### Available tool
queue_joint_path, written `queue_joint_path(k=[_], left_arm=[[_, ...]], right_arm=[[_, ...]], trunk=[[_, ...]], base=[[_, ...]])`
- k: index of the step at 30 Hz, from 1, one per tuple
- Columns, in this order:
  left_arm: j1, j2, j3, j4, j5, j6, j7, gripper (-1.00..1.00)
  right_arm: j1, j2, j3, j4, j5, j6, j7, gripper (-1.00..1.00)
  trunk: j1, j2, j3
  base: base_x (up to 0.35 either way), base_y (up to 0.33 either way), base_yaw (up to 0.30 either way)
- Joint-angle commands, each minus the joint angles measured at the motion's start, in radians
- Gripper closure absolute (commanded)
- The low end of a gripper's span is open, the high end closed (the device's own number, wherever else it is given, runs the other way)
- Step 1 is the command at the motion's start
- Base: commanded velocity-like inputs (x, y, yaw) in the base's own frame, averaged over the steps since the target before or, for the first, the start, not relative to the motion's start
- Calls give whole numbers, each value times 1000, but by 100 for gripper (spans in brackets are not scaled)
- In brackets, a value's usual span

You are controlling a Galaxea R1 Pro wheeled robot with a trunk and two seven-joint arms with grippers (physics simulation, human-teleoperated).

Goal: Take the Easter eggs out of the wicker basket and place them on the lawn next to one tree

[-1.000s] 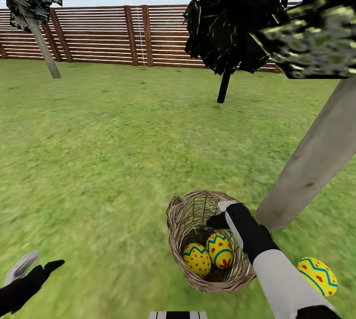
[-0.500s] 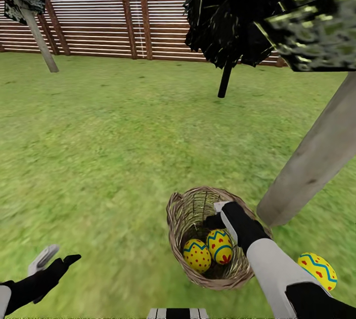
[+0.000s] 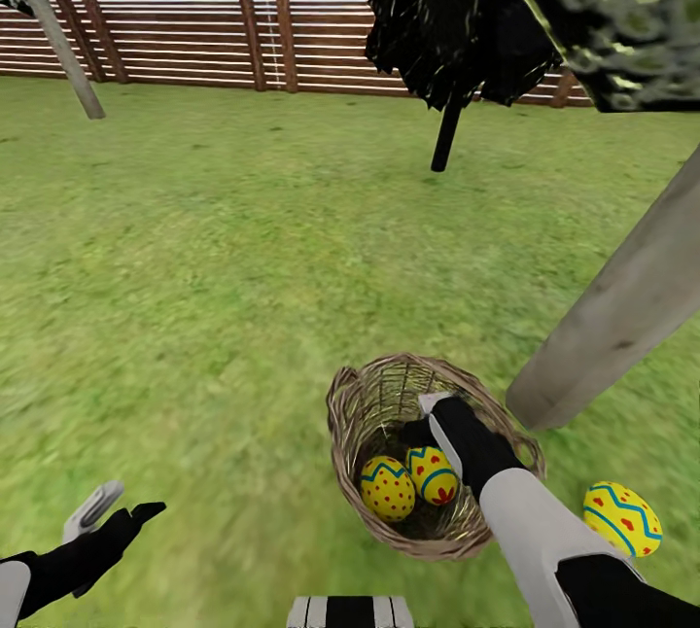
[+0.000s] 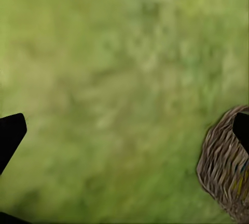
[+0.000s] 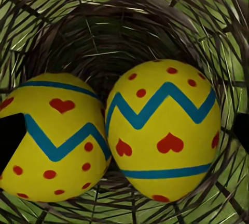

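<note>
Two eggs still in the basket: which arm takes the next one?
Right. The right gripper is already inside the wicker basket, open directly over the two Easter eggs. The left gripper hangs over bare lawn, off to the side.

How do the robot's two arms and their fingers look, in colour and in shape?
Both arms have a smooth white forearm shell that ends in a black wrist part. The left gripper has one light grey flat finger and one black pointed finger. The right gripper is black with a light grey flat finger. No cables or markings show.
</note>
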Motion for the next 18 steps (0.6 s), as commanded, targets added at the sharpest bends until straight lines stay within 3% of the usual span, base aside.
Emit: queue_joint_path(k=[1,18], left_arm=[[-1,0,1,0,7,5,5,-100],[-1,2,0,9,7,3,4,-100]], right_arm=[[0,4,3,-1,4,0,-9,-100],[-1,18,4,-1,4,-14,-29,-100]], trunk=[[0,-1,-5],[8,-5,-70]], base=[[0,0,0],[0,0,0]])
